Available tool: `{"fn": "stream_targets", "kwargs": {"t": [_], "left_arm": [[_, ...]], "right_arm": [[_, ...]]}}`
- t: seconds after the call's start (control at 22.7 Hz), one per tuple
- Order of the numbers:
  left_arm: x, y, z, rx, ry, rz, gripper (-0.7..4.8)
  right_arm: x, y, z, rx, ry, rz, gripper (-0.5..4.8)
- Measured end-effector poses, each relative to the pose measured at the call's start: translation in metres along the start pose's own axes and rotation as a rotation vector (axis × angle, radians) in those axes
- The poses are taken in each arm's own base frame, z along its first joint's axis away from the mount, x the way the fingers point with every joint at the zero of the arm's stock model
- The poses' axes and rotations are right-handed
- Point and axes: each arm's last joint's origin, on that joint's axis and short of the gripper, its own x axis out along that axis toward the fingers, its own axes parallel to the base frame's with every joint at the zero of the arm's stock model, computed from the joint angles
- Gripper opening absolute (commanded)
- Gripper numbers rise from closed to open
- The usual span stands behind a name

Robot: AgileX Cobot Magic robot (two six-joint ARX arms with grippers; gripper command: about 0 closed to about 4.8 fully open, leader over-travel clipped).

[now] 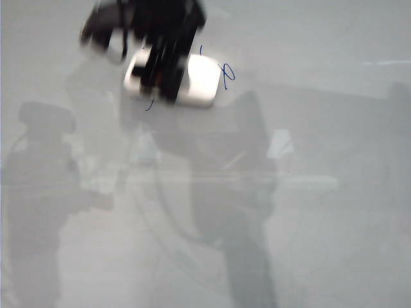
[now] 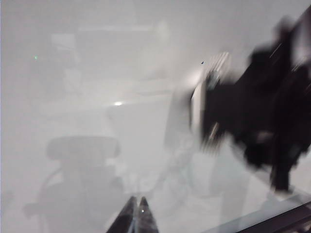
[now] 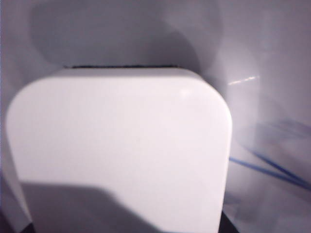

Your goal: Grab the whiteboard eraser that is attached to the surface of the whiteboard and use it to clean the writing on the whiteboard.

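The whiteboard fills the exterior view, a glossy pale grey sheet carrying dim reflections and shadows.

Toward eleven o'clock on the board the right arm comes in from the upper edge as a dark, blurred mass. Its right hand sits over the whiteboard eraser, dark fingers straddling the white block across its middle. The jaws stand fairly wide, about the width of the block; through the blur they seem to clasp it, and the eraser lies flat against the board. In the right wrist view the eraser nearly fills the picture, a white rounded-corner slab with a thin dark edge showing along its far side, and the hand's own fingers are not clearly seen there.

Blue writing runs just beside the eraser: a looped stroke at its three o'clock side and a short curved mark at about seven o'clock. The right wrist view shows blue lines close beside the block.

The left hand appears in the left wrist view, its two dark fingertips drawn together to a point with nothing between them, well apart from the eraser.
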Motion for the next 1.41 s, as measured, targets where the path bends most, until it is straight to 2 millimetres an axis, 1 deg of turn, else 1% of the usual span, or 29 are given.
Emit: {"fn": "stream_targets", "kwargs": {"t": [0.09,0.13,0.22,0.31,0.35,0.4,0.53,0.62,0.66,0.75,0.84,0.88,0.97,1.06,1.1,1.14,1.19,1.32,1.41], "left_arm": [[0.000,0.000,0.000,0.009,0.000,0.000,-0.06],[0.000,0.000,0.000,0.009,0.000,0.000,-0.06],[0.000,0.000,0.000,0.009,0.000,0.000,-0.06],[0.000,0.000,0.000,0.010,0.000,0.000,-0.06],[0.000,0.000,0.000,0.009,0.001,0.000,-0.06],[0.000,0.000,0.000,0.014,0.000,0.000,-0.06],[0.000,0.000,0.000,0.039,0.000,0.005,-0.06],[0.000,0.000,0.000,0.048,0.001,0.006,-0.06],[0.000,0.000,0.000,0.049,0.001,0.008,-0.06],[0.000,0.000,0.000,0.051,0.000,0.008,-0.06],[0.000,0.000,0.000,0.050,0.000,0.008,-0.06],[0.000,0.000,0.000,0.051,0.000,0.008,-0.06],[0.000,0.000,0.000,0.051,0.000,0.008,-0.06],[0.000,0.000,0.000,0.050,0.000,0.008,-0.06],[0.000,0.000,0.000,0.050,0.000,0.008,-0.06],[0.000,0.000,0.000,0.050,0.000,0.008,-0.06],[0.000,0.000,0.000,0.050,0.000,0.008,-0.06],[0.000,0.000,0.000,0.051,0.000,0.008,-0.06],[0.000,0.000,0.000,0.050,0.000,0.008,-0.06]], "right_arm": [[0.013,0.018,0.004,-0.043,0.013,0.042,1.98],[0.017,0.023,0.005,-0.054,0.021,0.049,1.98],[0.019,0.027,0.006,-0.060,0.024,0.053,1.98],[0.014,0.026,0.008,-0.068,0.038,0.020,1.98],[0.009,0.021,0.008,-0.078,0.053,-0.014,1.98],[0.001,0.012,0.005,-0.079,0.065,-0.048,1.98],[-0.032,-0.031,-0.010,0.017,0.044,-0.135,1.98],[-0.047,-0.050,-0.019,0.068,0.033,-0.171,1.98],[-0.050,-0.054,-0.021,0.076,0.030,-0.176,1.98],[-0.051,-0.054,-0.021,0.076,0.028,-0.176,1.98],[-0.047,-0.053,-0.022,0.070,0.024,-0.160,1.96],[-0.044,-0.052,-0.022,0.069,0.024,-0.156,1.87],[-0.031,-0.041,-0.016,0.040,0.040,-0.135,1.87],[-0.017,-0.023,-0.009,-0.009,0.048,-0.092,1.87],[-0.007,-0.010,-0.005,-0.047,0.048,-0.053,1.88],[-0.003,-0.004,-0.003,-0.060,0.049,-0.040,1.87],[0.003,0.006,0.002,-0.076,0.040,-0.018,1.88],[0.011,0.023,0.012,-0.080,0.013,0.009,1.88],[0.017,0.033,0.015,-0.094,0.018,0.021,1.88]]}}
